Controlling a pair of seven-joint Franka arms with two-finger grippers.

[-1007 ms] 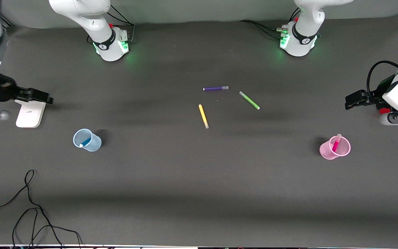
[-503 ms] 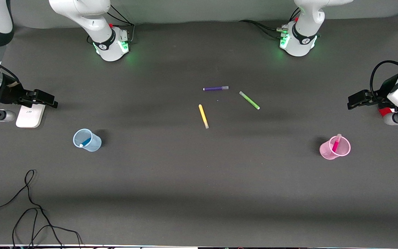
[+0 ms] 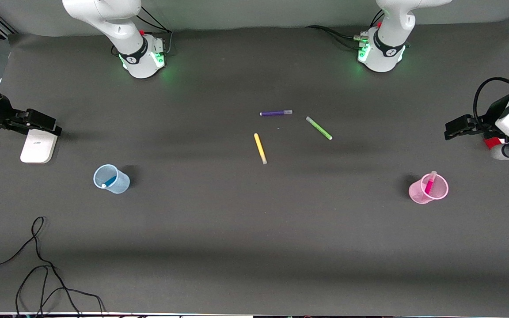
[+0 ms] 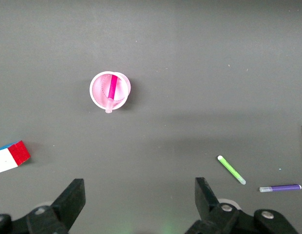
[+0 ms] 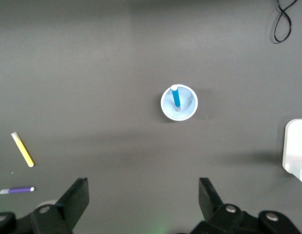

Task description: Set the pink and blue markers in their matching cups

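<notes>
The pink marker [image 3: 429, 183] stands tilted inside the pink cup [image 3: 417, 194] at the left arm's end of the dark worktop [image 3: 254, 229]. The blue marker [image 3: 109, 181] leans inside the pale blue cup [image 3: 122, 184] at the right arm's end. Both grippers hang spread wide and empty: the left gripper [image 4: 136, 200] high over its end, the right gripper [image 5: 143, 200] high up, to the side of a white box [image 3: 39, 146]. Purple [image 3: 275, 113], green [image 3: 319, 128] and yellow pens [image 3: 260, 149] lie mid-worktop.
</notes>
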